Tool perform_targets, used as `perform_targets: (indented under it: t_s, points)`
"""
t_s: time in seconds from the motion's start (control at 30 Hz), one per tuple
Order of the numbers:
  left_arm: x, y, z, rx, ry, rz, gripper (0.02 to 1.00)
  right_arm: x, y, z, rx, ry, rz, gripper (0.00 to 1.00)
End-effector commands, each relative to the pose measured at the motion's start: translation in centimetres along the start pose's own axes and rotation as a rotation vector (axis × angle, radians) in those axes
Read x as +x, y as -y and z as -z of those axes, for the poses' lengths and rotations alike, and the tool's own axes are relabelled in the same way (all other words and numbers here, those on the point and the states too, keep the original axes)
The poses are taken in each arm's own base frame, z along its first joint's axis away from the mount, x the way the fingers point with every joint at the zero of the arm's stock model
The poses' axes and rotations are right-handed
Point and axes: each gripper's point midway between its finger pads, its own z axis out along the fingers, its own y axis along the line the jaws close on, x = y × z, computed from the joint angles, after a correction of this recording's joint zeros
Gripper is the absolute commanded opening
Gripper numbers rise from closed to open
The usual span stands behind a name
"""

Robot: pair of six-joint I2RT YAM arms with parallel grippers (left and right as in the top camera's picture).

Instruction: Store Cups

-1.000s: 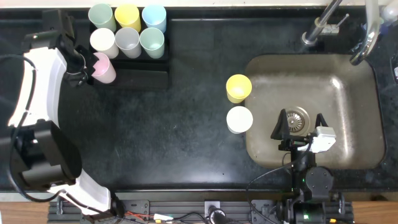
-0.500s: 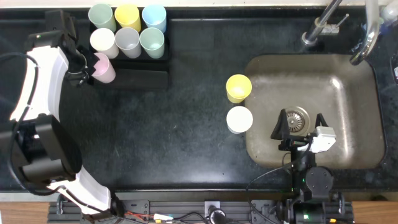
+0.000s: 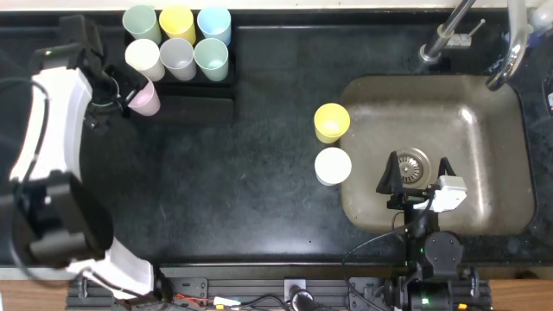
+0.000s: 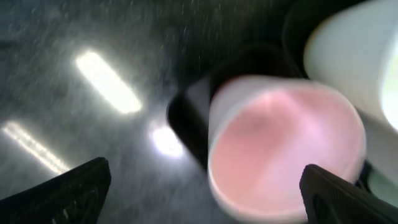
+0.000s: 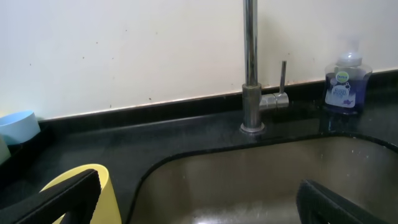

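Observation:
A pink cup (image 3: 145, 98) stands upright at the left end of the black rack (image 3: 203, 108), just in front of a white cup (image 3: 144, 56). My left gripper (image 3: 128, 90) is right beside it. In the left wrist view the pink cup (image 4: 286, 149) shows its mouth just ahead of the left gripper (image 4: 205, 199), whose fingers stand wide open. A yellow cup (image 3: 332, 122) and a white cup (image 3: 333, 166) stand on the counter by the sink's left rim. My right gripper (image 3: 418, 170) hangs open over the sink (image 3: 484, 112), with the yellow cup (image 5: 84, 186) close by.
The rack holds several upright cups in two rows, among them a blue cup (image 3: 213, 23) and a green cup (image 3: 211, 58). A faucet (image 5: 250, 68) and a soap bottle (image 5: 347, 81) stand behind the sink. Dark counter (image 3: 242, 190) lies between rack and sink.
My left gripper has opened beside the pink cup, which stays about where it was. The right arm has not moved.

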Motion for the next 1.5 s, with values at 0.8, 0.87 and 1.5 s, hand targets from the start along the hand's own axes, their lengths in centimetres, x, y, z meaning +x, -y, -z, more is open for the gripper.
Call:
perform_targets:
  t_s: [0.8,0.87,1.5]
  points:
    - [36.0,20.1,3.4,0.328,-0.214,-0.811,1.0,0.4,-0.2,0.0,-0.011,-0.002,0.003,0.998]
    - [35.2,19.9,3.3,0.301,-0.173,-0.813,1.0,0.4,-0.2,0.0,-0.011,-0.002,0.003,0.998]
    - [33.0,20.3,-0.1,0.24,-0.144,-0.783,0.998,0.4,-0.2,0.0,-0.011,-0.002,0.003,0.998]
